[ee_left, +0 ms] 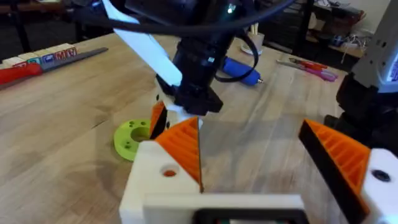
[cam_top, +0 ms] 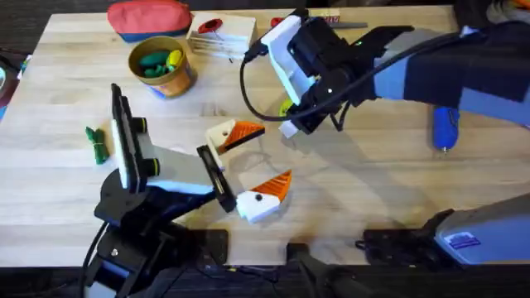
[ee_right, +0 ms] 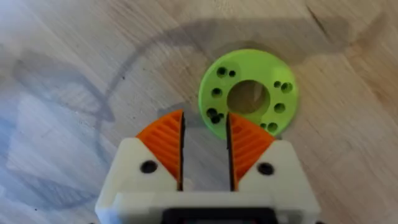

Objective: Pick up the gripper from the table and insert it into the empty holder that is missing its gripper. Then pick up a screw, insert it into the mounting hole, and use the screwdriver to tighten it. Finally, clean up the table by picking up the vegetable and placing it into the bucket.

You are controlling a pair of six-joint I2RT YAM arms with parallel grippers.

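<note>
My left gripper [cam_top: 276, 151] [ee_left: 247, 124] stands wide open above the table. Its far finger is the white holder [cam_top: 222, 136] [ee_left: 155, 180], with the orange gripper [cam_top: 247, 132] [ee_left: 183, 143] seated in it. Orange shows through the mounting hole [ee_left: 168, 172]. My right gripper [cam_top: 290, 126] [ee_right: 205, 118] points down at a green disc [ee_right: 249, 93] [ee_left: 130, 137] with small holes. Its pads stand a narrow gap apart with nothing between; I cannot make out a screw. The blue screwdriver [cam_top: 445, 128] [ee_left: 239, 70] lies at the right. The green vegetable [cam_top: 98, 142] lies left, the bucket [cam_top: 161, 66] behind it.
A red pouch [cam_top: 149, 18] and a pale wooden box [cam_top: 222, 35] sit along the far edge. A red-handled tool [ee_left: 25, 71] lies on the far side. The right arm's black cable [cam_top: 248, 91] loops over the table's middle.
</note>
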